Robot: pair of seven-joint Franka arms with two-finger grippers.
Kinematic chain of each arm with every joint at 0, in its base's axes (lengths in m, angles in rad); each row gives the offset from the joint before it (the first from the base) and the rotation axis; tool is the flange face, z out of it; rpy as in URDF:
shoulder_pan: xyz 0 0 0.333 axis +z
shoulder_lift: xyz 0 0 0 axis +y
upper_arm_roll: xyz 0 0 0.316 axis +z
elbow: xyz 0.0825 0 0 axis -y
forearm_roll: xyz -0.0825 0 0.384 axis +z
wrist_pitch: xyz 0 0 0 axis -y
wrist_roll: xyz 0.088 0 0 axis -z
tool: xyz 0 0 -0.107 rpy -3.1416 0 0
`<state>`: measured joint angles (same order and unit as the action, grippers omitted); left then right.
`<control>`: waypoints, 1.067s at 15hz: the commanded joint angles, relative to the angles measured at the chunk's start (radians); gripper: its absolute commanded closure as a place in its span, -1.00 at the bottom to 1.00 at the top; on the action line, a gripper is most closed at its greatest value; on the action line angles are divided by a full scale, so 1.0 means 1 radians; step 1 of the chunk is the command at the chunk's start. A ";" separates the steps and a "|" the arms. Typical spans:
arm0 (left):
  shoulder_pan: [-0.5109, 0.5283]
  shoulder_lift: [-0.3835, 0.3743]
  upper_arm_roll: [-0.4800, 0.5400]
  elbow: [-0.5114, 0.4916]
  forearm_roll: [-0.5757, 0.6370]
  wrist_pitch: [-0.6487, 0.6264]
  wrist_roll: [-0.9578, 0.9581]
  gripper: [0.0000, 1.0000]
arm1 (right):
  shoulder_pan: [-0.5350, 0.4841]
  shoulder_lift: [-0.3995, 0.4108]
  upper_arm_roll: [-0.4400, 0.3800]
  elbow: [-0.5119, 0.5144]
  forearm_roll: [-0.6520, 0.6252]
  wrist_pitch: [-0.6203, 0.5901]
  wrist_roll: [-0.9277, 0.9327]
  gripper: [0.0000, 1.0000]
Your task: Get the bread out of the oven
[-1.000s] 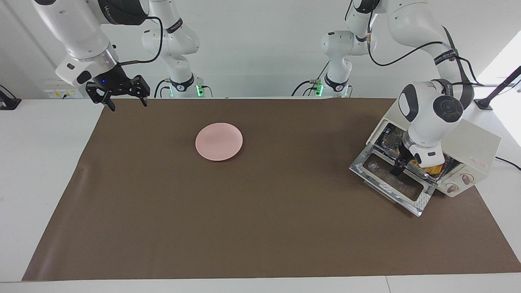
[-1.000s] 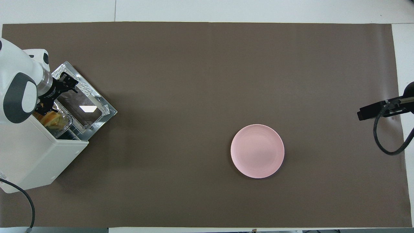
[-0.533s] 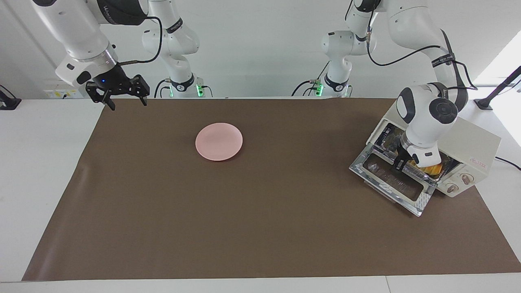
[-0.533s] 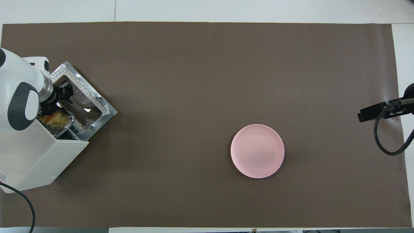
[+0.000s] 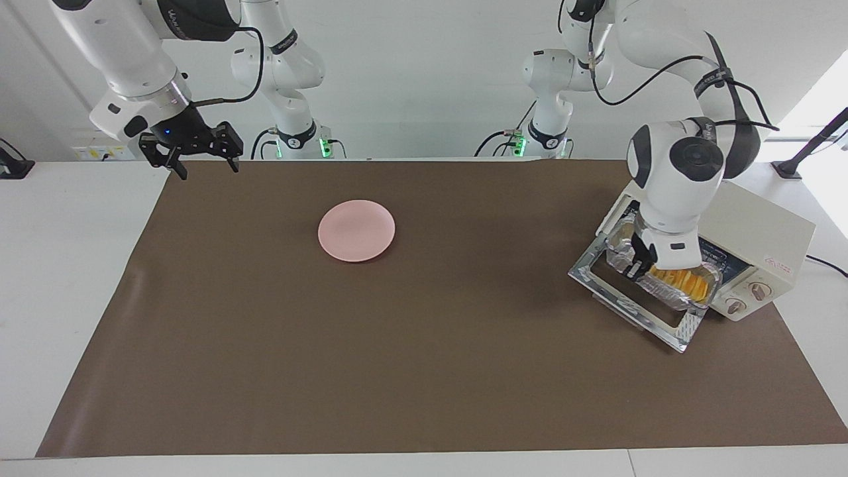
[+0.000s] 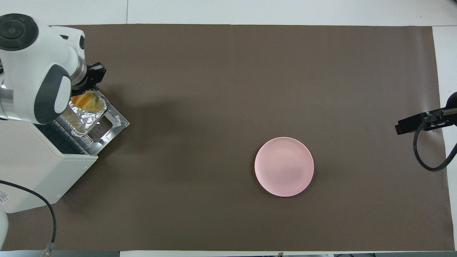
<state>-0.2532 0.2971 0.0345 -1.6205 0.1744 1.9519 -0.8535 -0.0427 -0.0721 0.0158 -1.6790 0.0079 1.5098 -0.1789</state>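
Note:
The cream-white oven (image 5: 755, 238) (image 6: 32, 171) stands at the left arm's end of the table, its glass door (image 5: 623, 301) (image 6: 116, 121) dropped open. The golden-orange bread (image 5: 682, 279) (image 6: 85, 101) lies in a crinkled foil tray (image 5: 669, 295) (image 6: 84, 119). The tray is outside the oven mouth, over the open door. My left gripper (image 5: 637, 266) is shut on the tray's rim at the end toward the right arm. The wrist (image 6: 39, 82) hides the fingers from above. My right gripper (image 5: 199, 164) hangs open and holds nothing, over the table's end near its own base.
A round pink plate (image 5: 356, 230) (image 6: 284, 166) sits on the brown mat toward the right arm's end. The oven's wire rack (image 6: 66, 141) shows in the open mouth. Two knobs (image 5: 747, 298) face outward on the oven's front.
My left gripper has closed on the foil tray's rim and drawn the tray with the bread out of the oven, over the open door. The right arm has stayed still.

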 commanded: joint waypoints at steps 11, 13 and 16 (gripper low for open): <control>-0.480 0.155 0.001 0.024 -0.164 0.111 0.281 1.00 | -0.012 -0.005 0.006 -0.014 0.015 -0.002 -0.005 -1.00; -0.494 0.151 0.001 -0.021 -0.164 0.146 0.251 1.00 | -0.011 -0.005 0.006 -0.015 0.015 -0.002 -0.004 -1.00; -0.482 0.152 0.001 -0.021 -0.165 0.177 0.240 -0.26 | -0.009 -0.006 0.006 -0.016 0.015 -0.002 0.001 -1.00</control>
<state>-0.7380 0.4735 0.0204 -1.6186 0.0323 2.1035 -0.6133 -0.0423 -0.0721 0.0170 -1.6847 0.0080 1.5098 -0.1789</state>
